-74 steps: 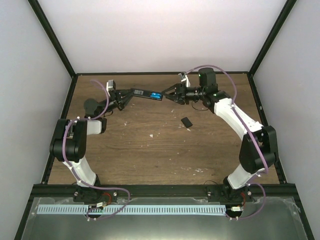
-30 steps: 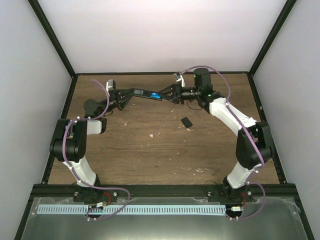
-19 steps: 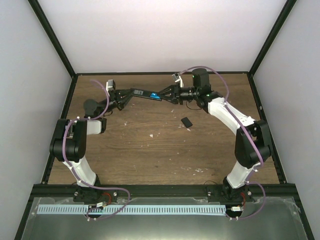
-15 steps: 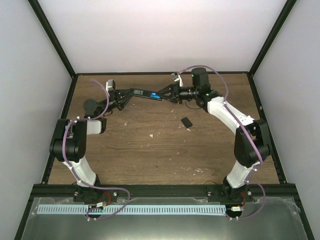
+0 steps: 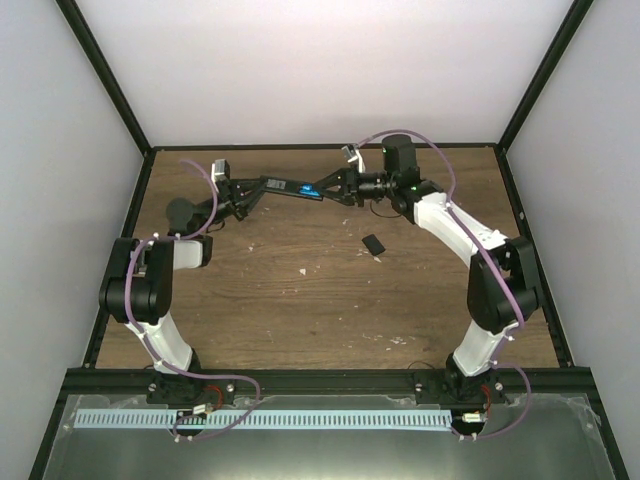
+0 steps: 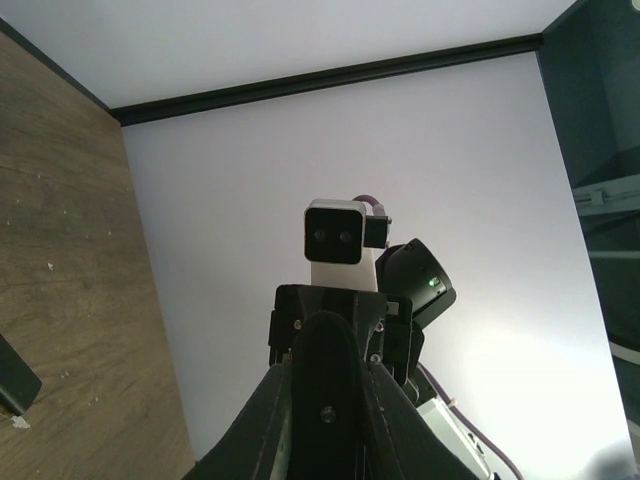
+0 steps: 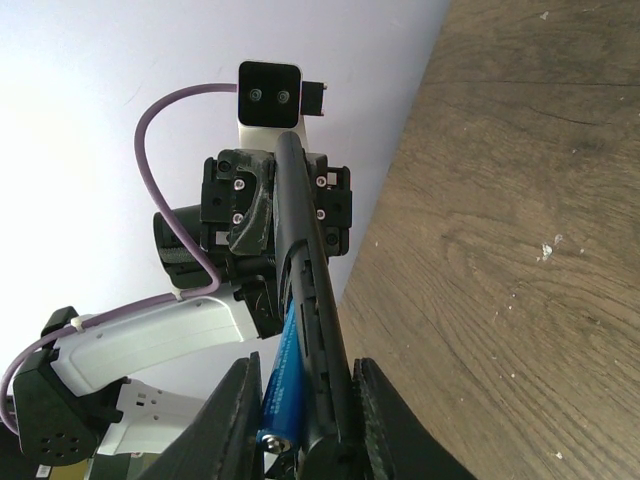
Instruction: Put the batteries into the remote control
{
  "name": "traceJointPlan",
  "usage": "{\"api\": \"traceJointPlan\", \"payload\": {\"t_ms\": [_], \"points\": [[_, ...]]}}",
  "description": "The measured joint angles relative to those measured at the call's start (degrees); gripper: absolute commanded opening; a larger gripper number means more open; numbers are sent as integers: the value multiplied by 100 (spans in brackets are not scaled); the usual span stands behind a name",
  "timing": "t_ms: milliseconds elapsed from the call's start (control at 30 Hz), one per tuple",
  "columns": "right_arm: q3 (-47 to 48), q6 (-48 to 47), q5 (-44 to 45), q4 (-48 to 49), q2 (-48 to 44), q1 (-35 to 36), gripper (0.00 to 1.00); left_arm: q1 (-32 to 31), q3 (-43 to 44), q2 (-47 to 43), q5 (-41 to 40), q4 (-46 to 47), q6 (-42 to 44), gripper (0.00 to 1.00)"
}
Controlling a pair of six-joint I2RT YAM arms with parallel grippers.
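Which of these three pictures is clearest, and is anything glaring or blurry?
Top external: soft, even light, sharp throughout, though the battery is only a blue speck. Left wrist: the pale wall glares at lower right, leaving the right arm a dark silhouette. Right wrist: clearest close-up, remote control and battery crisp against a washed-out wall.

Matt, grainy wood is being shown by the table (image 5: 300,300) — pale flecks are being caught on it. Smooth black plastic with a faint sheen is being presented by the remote control (image 7: 303,270), a glossy blue wrap by the batteries (image 7: 283,385). Glossy white plastic is being shown on the arm shells (image 5: 455,225), smooth purple sheathing on the cable (image 7: 142,135).
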Motion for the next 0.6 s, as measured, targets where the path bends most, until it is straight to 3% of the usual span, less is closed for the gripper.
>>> {"api": "traceJointPlan", "payload": {"t_ms": [433,600], "points": [[210,-103,-26,-105,138,26,15,37,0,0,-72,-24,59,0],[216,-155,20,-175,142,35,21,37,0,2,-83,-74,162,0]]}}
